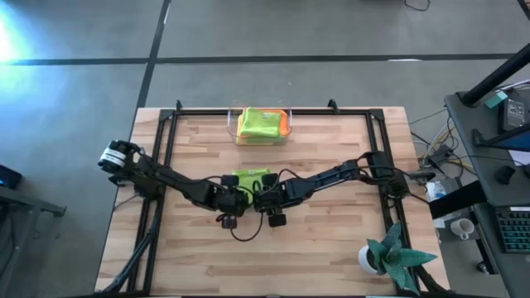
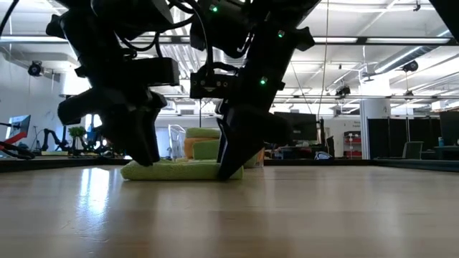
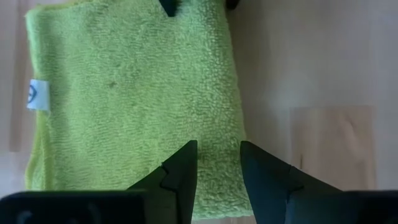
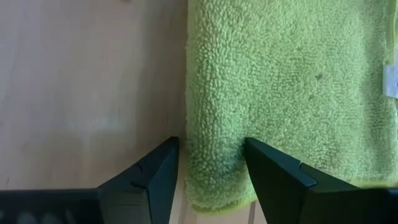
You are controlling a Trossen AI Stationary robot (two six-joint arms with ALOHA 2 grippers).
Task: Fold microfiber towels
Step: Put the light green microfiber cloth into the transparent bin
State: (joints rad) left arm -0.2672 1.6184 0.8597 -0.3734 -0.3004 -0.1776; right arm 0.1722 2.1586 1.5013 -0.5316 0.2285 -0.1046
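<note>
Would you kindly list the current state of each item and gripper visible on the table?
Lime green towel: folded, flat on the table centre.
Left gripper: open, fingers straddling one edge of that towel.
Right gripper: open, fingers astride the opposite edge.
Clear plastic bin: at the far edge, holding folded towels.
Folded towels: stacked in the bin, lime green on top.
Plant: upright at the near right corner.

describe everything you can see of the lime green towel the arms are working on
The lime green towel is a fuzzy microfiber cloth, folded into a flat layered rectangle on the wooden table mid-table, with a small white tag at one edge. The left end effector and right end effector each straddle an edge of it, fingers apart.
</note>
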